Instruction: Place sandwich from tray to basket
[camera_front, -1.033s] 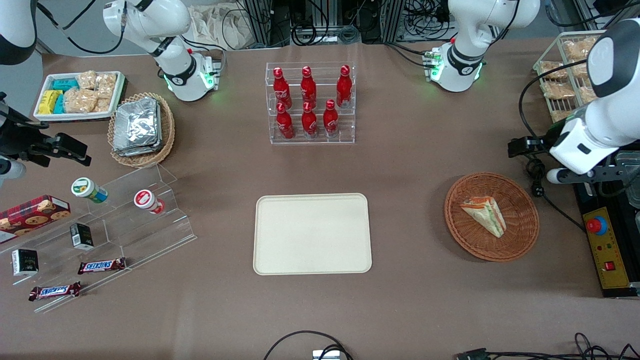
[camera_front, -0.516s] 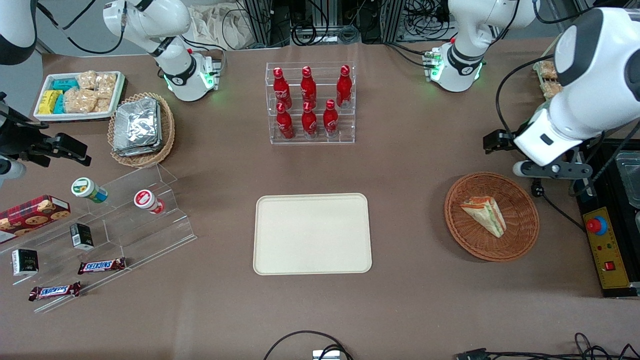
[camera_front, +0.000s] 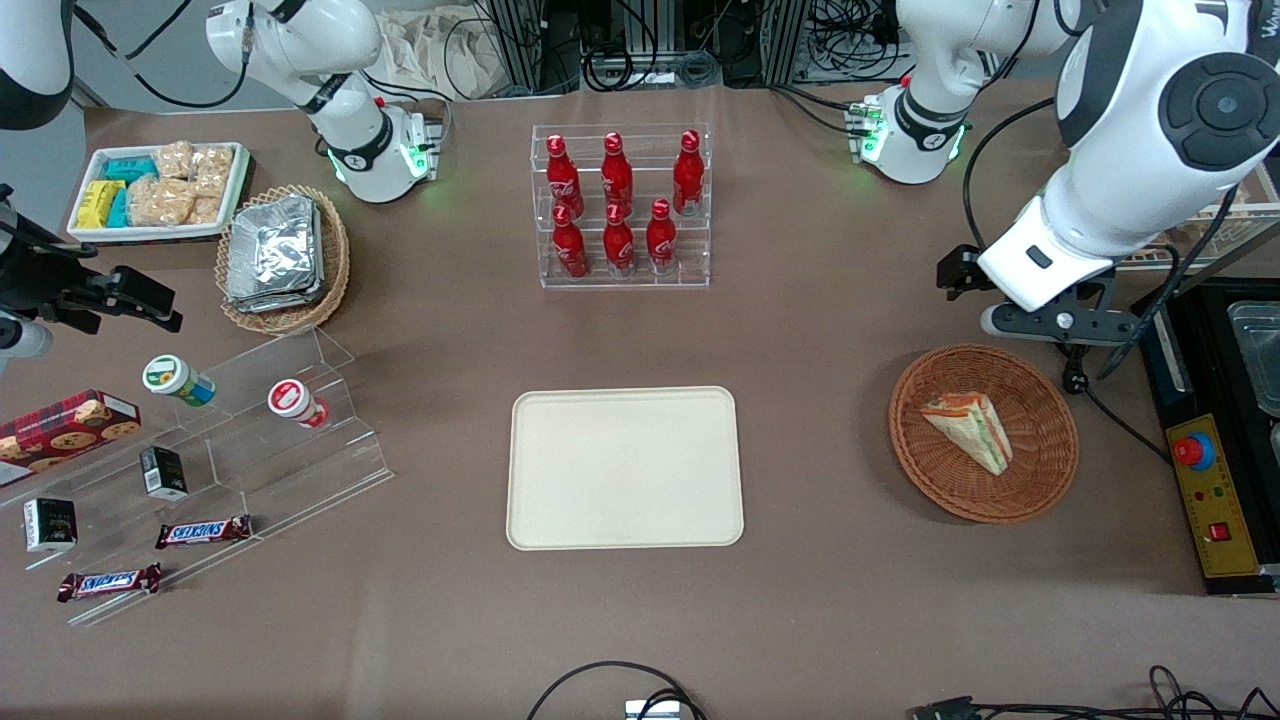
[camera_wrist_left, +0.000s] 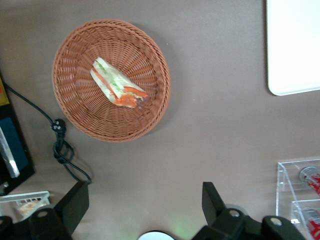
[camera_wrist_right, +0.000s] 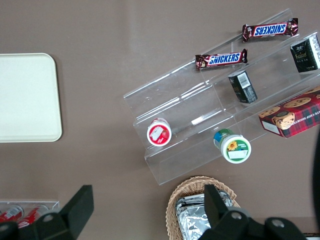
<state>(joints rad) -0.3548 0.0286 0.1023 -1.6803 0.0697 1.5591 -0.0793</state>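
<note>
My gripper (camera_front: 1062, 312) is raised over the table, farther from the front camera than the round brown wicker basket (camera_front: 915, 450). A wrapped sandwich (camera_front: 968, 430) with a pale, orange and green filling lies inside that basket, apart from the gripper. The flat white tray (camera_front: 626, 468) rests on the table beside the basket, toward the parked arm's end. In the left wrist view the gripper (camera_wrist_left: 145, 200) is open, its fingers wide apart with nothing between them. That view also shows the sandwich (camera_wrist_left: 118, 84) in the basket (camera_wrist_left: 69, 95) and part of the tray (camera_wrist_left: 295, 45).
A clear rack (camera_front: 622, 283) of red bottles stands farther from the front camera than the tray. Toward the working arm's end are a black machine with a yellow panel (camera_front: 1212, 500) and a cable (camera_front: 1128, 428). A stepped clear shelf (camera_front: 275, 470) stands toward the parked arm's end.
The working arm has swung toward the parked arm's end, bringing its gripper closer to the basket and past the black machine. Sandwich, basket and tray have stayed where they were.
</note>
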